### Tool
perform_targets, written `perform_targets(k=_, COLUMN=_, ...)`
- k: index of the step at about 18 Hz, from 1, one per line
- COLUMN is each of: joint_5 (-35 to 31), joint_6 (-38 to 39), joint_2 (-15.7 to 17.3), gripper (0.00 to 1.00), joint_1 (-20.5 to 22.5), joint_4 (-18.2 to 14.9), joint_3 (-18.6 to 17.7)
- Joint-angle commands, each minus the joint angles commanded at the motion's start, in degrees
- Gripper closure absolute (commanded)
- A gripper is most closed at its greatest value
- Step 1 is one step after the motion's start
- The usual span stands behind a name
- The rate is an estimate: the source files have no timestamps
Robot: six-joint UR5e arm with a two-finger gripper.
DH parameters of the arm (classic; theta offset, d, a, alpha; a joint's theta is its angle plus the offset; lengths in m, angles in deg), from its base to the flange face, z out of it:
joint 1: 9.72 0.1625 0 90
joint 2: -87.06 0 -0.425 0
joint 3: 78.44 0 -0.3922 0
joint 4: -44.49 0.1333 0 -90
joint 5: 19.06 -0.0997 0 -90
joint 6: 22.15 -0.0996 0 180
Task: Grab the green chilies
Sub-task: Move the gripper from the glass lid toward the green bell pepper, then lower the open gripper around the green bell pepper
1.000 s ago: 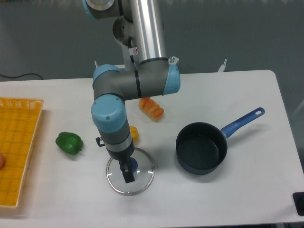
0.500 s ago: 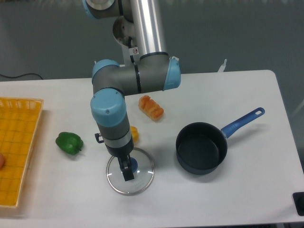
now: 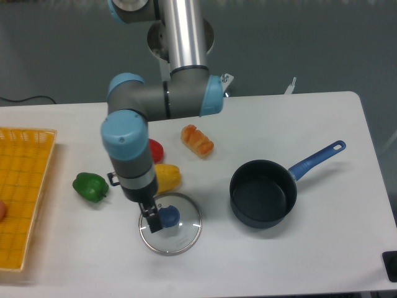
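The green chilies are one small glossy green bell pepper [image 3: 90, 187] lying on the white table at the left, near the yellow basket. My gripper [image 3: 151, 222] hangs from the arm over the left part of a glass lid, right of the green pepper and apart from it. Its dark fingers point down, with nothing seen between them. They are fully open.
A glass lid with a blue knob [image 3: 170, 223] lies under the gripper. A yellow pepper [image 3: 167, 177] and a red pepper [image 3: 156, 149] sit behind it. A croissant [image 3: 197, 140] lies further back. A dark pot with a blue handle [image 3: 263, 193] stands right. A yellow basket [image 3: 23, 186] is far left.
The arm has swung left, moving the gripper from the lid's middle toward its left edge. The red and yellow peppers now show from behind the arm.
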Motion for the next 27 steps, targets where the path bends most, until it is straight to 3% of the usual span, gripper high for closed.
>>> perform_targets(k=4, joint_5=-1.31, joint_6=0.30, joint_2=-0.09, gripper=0.00, joint_1=-3.08, joint_4=0.09, joint_3=-0.53)
perform_targets(k=8, joint_5=-3.85, joint_6=-16.72, joint_2=-0.53, gripper=0.00, joint_1=-5.63, joint_4=-1.14, joint_3=-0.70)
perform_targets(k=12, joint_5=-8.96, joint_6=-24.49, joint_2=-1.84, gripper=0.00, joint_1=-9.93, joint_4=-2.20, joint_3=-0.70)
perform_targets(k=17, joint_5=-10.36, joint_6=-27.40, joint_2=-2.55, gripper=0.00, joint_1=-12.74, joint_4=-2.72, joint_3=-0.88)
perform_targets(k=23, joint_5=-11.77, joint_6=-26.96, joint_2=-1.23, gripper=0.00, joint_1=-13.90, joint_4=-2.73, joint_3=-5.71)
perform_targets(k=27, joint_5=-12.39, joint_6=-26.52, joint_2=-1.32, gripper=0.00, joint_1=-14.86, joint_4=-2.72, joint_3=-6.94)
